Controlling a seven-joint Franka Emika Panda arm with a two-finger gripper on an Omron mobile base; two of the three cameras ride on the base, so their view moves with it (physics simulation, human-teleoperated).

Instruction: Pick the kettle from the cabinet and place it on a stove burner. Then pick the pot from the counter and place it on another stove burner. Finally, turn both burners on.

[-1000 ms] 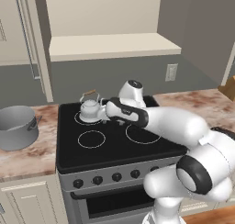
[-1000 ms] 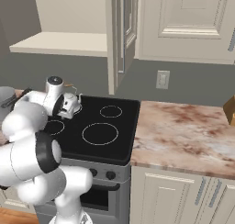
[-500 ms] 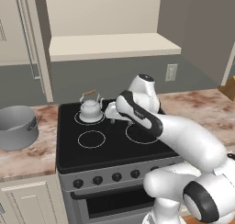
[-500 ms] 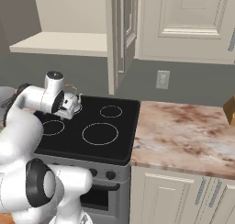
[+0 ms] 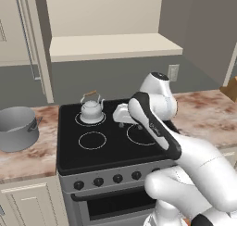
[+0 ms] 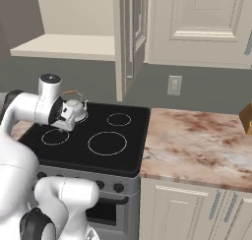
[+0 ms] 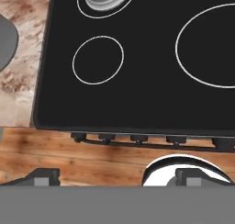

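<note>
Gripper [image 5: 121, 115] hung over the stove [image 5: 106, 148], pointing down beside the kettle [image 5: 91, 109], jaws wide apart, holding nothing.

**Flat, even rendered light; soft focus in the hand view**

Light is bright and diffuse, with no clear source. The doorless cabinet [image 5: 115, 47] casts no clear shadow on the grey wall beneath it. The stove top [image 5: 106, 141] stays matte black, glare-free. The hand view looks slightly blurred, the knob row [image 7: 151, 139] at 6 o'clock soft. Edges stay undistorted.

Kettle [image 5: 91, 110] on black stove [image 5: 111, 148], pot [image 5: 17, 128] on counter [image 5: 28, 158]
</note>
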